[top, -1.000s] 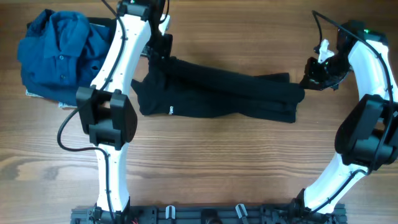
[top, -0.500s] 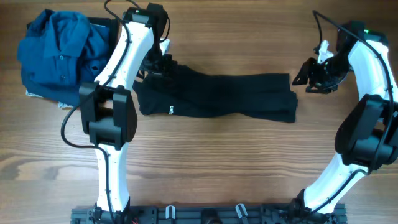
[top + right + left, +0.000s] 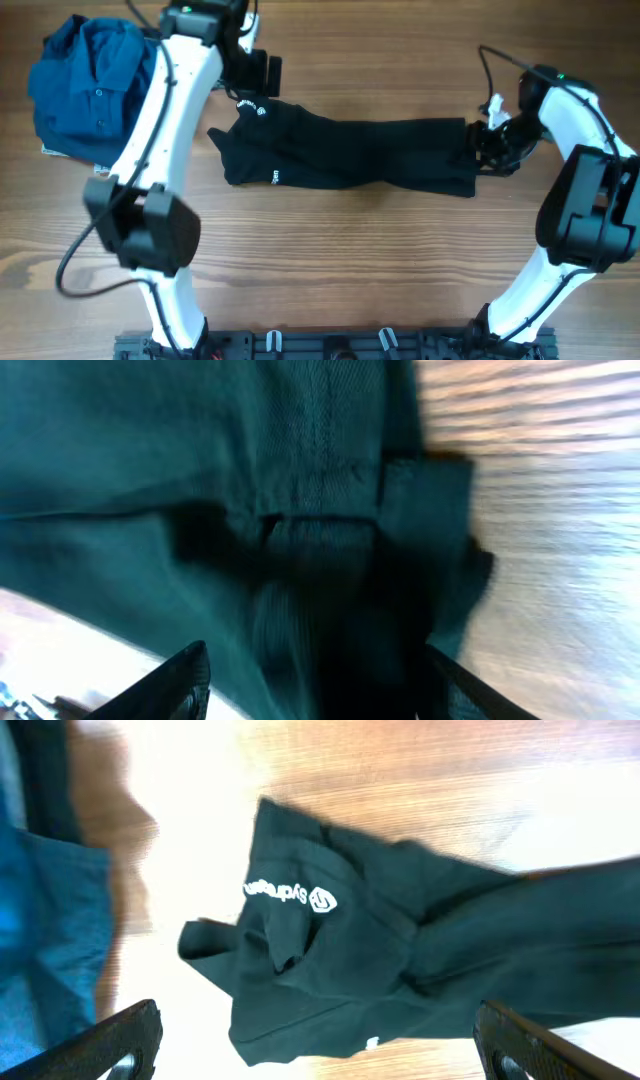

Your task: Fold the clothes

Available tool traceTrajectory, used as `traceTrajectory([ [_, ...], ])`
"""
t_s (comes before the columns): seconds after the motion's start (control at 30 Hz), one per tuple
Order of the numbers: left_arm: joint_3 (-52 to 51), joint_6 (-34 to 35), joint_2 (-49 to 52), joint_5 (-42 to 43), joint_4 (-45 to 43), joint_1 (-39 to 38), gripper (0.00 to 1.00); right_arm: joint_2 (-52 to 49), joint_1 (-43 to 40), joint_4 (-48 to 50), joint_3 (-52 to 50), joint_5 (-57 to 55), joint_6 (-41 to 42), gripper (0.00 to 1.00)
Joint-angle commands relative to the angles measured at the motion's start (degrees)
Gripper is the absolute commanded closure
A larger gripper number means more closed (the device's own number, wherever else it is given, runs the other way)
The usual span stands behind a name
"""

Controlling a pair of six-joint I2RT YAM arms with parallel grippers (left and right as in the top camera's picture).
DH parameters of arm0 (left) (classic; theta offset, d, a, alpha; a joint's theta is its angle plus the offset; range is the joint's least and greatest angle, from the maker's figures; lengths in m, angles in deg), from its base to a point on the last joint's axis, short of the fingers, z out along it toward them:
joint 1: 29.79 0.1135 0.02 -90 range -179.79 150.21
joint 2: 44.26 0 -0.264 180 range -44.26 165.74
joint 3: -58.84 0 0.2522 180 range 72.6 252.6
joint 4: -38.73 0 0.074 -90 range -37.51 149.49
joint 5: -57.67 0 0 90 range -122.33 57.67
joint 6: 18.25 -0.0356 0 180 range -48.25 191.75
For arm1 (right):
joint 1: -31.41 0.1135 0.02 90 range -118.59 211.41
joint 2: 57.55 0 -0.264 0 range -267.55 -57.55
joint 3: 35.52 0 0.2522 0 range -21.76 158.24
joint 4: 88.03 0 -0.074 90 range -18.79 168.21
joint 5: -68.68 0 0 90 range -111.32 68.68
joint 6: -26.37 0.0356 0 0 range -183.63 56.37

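Shows the blue shirt (image 3: 90,85) heaped at the far left corner of the table (image 3: 350,260), untouched. Has the left gripper (image 3: 258,78) spread wide and empty over the collar end of the black shirt (image 3: 350,155). Reads a white round logo (image 3: 322,902) beside lettering beginning "sydn" — rest unclear. Lies as a long narrow band across the middle of the table, seemingly folded lengthwise, crosswise folds not yet made. Puts the right gripper (image 3: 488,148) at the band's right end — jaws parted, gripping nothing evident.
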Motion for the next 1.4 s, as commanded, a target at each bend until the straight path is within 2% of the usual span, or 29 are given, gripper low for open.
traceTrajectory([
  [0.0,0.1,1.5,-2.4,-0.9,-0.3,0.4,0.00,0.7,0.2,2.9,-2.6,0.5,-2.6,0.35],
  [0.37,0.1,1.5,-2.4,-2.1,0.6,0.4,0.00,0.7,0.6,13.6,-6.5,-11.4,2.6,0.35],
  [0.43,0.1,1.5,-2.4,-2.1,0.5,0.4,0.00,0.7,0.6,13.8,-6.2,-11.1,2.5,0.34],
  [0.63,0.1,1.5,-2.4,-2.1,0.7,0.4,0.00,4.0,0.6,8.7,-1.8,-1.1,0.2,0.30],
  [0.83,0.1,1.4,-2.4,-2.1,0.8,0.4,0.00,8.4,0.6,9.4,-1.2,-1.5,-0.5,0.28],
  [1.37,0.1,1.2,-2.4,-2.8,0.7,0.4,0.00,7.2,0.7,17.7,-7.8,-9.1,2.5,0.28],
])
